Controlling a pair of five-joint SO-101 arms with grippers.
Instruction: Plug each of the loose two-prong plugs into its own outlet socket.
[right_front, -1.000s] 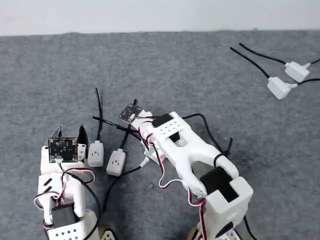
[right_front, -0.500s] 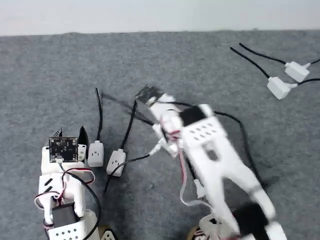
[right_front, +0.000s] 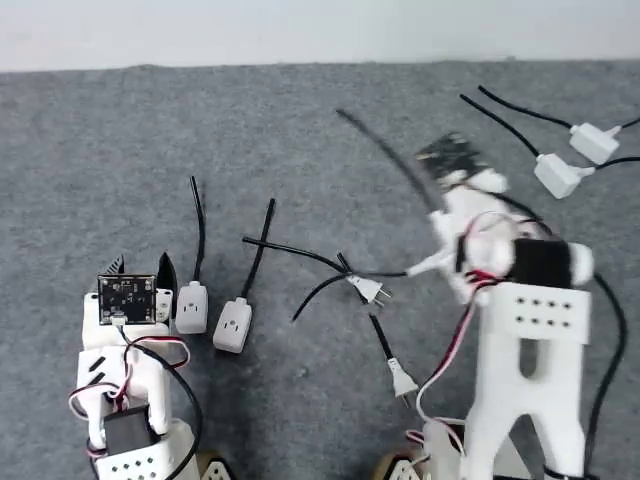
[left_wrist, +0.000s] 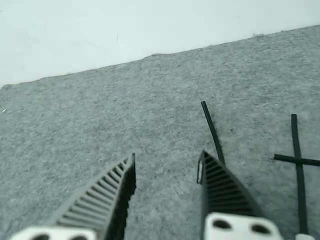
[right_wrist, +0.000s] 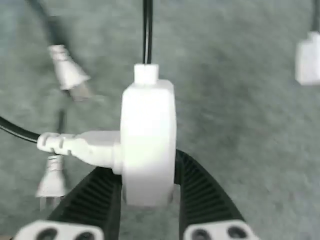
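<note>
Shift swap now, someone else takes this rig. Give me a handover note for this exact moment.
Left hand: open, empty, beside two free sockets.
Right hand: shut on a white socket with a plug seated in its side, over the right half of the carpet.
Done: that one pair looks mated, and so do two more at the far right.
To do: two loose plugs lie mid-carpet. Each loose plug needs a socket.

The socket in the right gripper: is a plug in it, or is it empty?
A plug is in it: its body meets the side of the socket, no prongs showing.
</note>
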